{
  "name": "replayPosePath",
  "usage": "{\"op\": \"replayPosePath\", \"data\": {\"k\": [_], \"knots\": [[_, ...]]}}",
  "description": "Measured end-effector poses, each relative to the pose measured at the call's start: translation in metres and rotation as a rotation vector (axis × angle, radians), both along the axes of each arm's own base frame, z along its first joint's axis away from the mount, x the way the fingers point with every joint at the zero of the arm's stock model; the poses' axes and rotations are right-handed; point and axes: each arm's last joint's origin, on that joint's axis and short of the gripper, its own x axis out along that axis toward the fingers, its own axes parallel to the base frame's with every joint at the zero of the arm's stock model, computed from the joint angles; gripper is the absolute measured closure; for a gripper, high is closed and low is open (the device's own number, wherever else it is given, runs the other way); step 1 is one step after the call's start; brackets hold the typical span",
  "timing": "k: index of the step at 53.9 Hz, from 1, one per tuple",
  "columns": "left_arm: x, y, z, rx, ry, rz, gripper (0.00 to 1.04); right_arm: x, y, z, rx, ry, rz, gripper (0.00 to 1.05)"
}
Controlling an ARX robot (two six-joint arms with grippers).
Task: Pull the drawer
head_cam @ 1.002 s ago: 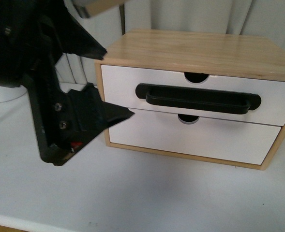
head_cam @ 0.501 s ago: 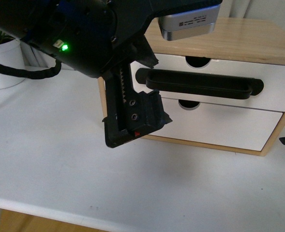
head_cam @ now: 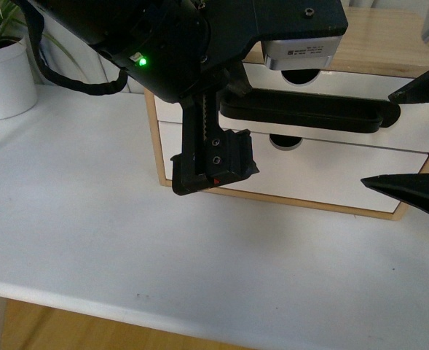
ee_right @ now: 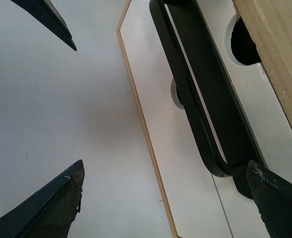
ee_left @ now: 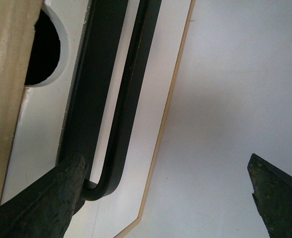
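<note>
The drawer (head_cam: 418, 135) is the upper one in a small wooden cabinet and sits flush in it. It has a white front and a long black bar handle (head_cam: 309, 114). My left gripper (head_cam: 229, 131) is open at the handle's left end. In the left wrist view one finger (ee_left: 61, 193) lies against the end of the handle (ee_left: 131, 89) and the other is out over the table. My right gripper (head_cam: 389, 138) is open at the handle's right end. In the right wrist view one finger (ee_right: 274, 198) is beside the handle (ee_right: 195, 94). Neither gripper holds anything.
The plain white lower drawer front (head_cam: 331, 182) is just below the handle. The cabinet (head_cam: 389, 36) stands on a white table (head_cam: 90, 240) whose front edge is near the bottom of the front view. A white plant pot (head_cam: 3, 80) stands at the far left.
My left arm has swung right, bringing its gripper to the handle's left end. The right gripper has come into view from the right, by the handle's right end.
</note>
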Motion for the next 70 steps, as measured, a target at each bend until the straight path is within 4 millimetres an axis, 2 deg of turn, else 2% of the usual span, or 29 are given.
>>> {"op": "replayPosePath", "data": {"k": [23,41,54,70], "knots": [[0.01,0.001,-0.011,0.045,0.025,-0.014,0.06,0.017,0.019,-0.003,0.019,-0.031,0.007,0.09],[0.017,0.011,-0.009,-0.01,0.045,0.007,0.06,0.029,0.022,-0.018,0.04,0.004,0.016,0.09],[0.017,0.012,-0.01,-0.014,0.051,0.009,0.06,0.038,0.021,-0.029,0.039,0.029,0.013,0.09],[0.018,0.012,-0.011,0.001,0.06,0.001,0.06,0.039,0.019,-0.03,0.015,0.066,0.04,0.09]]}}
